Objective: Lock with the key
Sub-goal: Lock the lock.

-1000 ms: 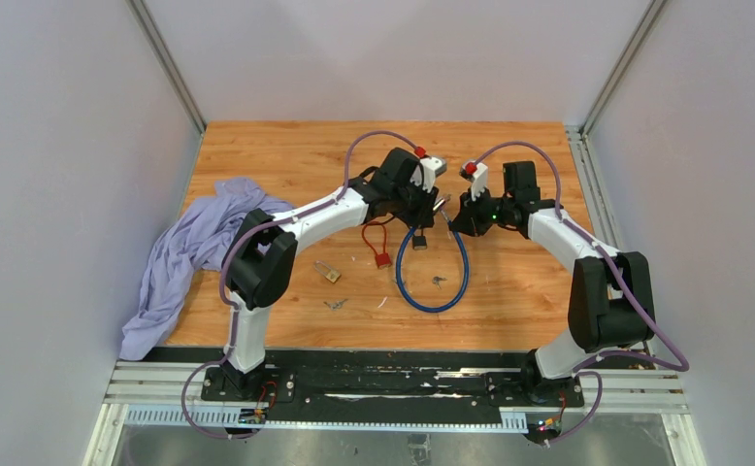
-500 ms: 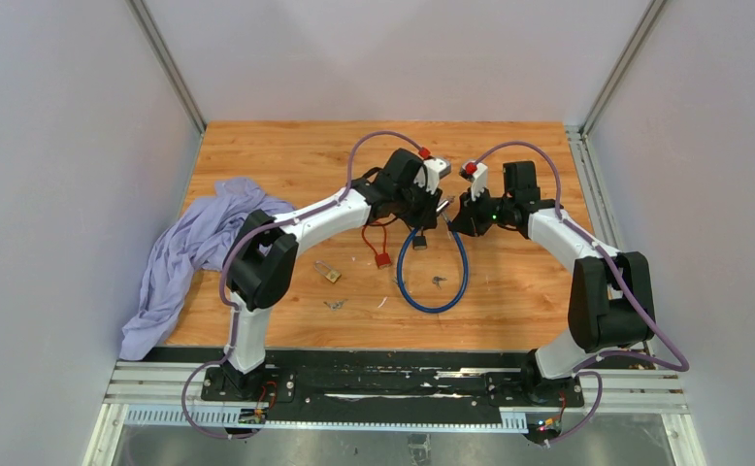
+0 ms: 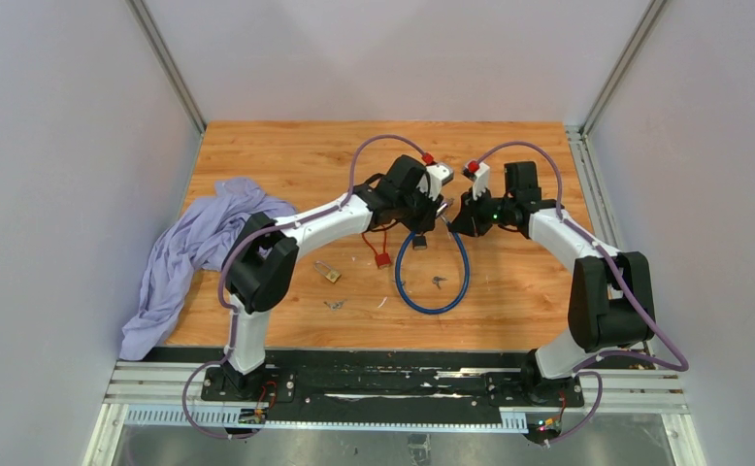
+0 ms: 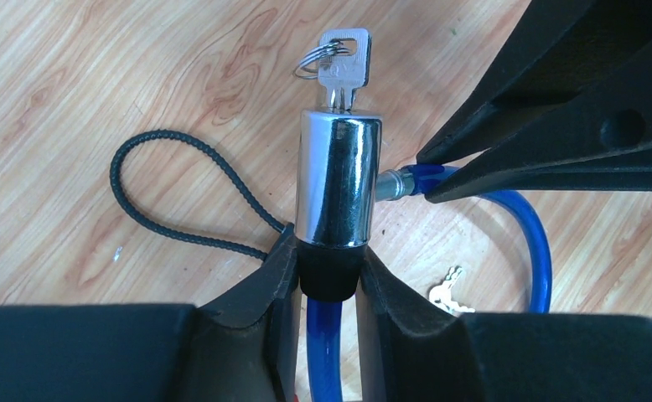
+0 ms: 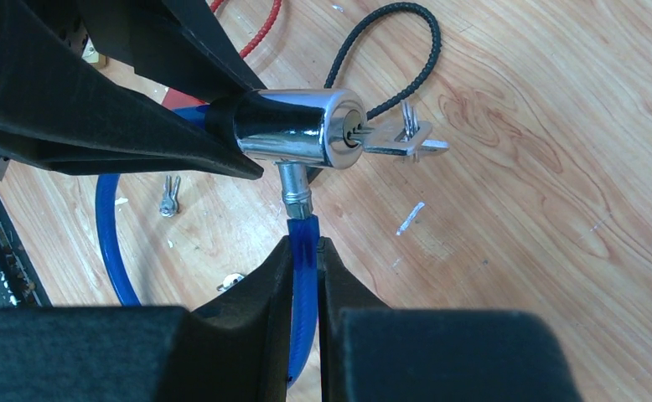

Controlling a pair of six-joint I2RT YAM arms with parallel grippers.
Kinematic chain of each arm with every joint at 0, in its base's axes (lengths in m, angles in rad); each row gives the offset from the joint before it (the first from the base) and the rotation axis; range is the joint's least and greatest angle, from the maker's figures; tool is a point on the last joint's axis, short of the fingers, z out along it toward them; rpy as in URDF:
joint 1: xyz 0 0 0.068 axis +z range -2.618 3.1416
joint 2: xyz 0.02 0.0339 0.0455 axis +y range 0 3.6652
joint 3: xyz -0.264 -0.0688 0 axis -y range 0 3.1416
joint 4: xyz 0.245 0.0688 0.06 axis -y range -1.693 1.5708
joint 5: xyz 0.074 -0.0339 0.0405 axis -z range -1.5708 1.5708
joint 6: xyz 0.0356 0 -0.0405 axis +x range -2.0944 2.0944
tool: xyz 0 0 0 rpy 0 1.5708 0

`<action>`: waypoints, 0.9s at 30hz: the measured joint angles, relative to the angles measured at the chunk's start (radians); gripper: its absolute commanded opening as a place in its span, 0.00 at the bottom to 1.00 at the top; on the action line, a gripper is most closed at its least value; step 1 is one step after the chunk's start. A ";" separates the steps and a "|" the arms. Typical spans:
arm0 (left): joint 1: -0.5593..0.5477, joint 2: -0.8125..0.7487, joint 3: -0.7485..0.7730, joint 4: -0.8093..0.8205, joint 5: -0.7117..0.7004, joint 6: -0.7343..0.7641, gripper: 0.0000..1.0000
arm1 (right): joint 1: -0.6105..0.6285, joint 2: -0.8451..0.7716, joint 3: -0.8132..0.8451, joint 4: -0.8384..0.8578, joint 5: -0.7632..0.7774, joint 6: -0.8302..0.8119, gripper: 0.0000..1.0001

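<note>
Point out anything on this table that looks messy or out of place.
A crumpled purple cloth sprawls over the left edge of the table, unrelated to locks. A small white scrap lies on the wood near the blue cable lock, and loose keys are scattered. Nothing looks damaged.

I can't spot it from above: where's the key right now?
In the left wrist view, top centre: the key sticks out of the chrome lock cylinder held by the left gripper.
</note>
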 measured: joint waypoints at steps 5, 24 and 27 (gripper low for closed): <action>-0.011 0.000 0.000 -0.001 -0.024 -0.003 0.00 | 0.000 0.002 -0.005 0.002 -0.003 0.027 0.01; -0.011 0.006 -0.011 0.000 -0.021 -0.034 0.00 | -0.009 0.022 -0.014 0.050 -0.029 0.181 0.01; -0.014 0.012 -0.011 0.001 -0.014 -0.043 0.00 | -0.011 0.023 -0.014 0.059 -0.029 0.206 0.01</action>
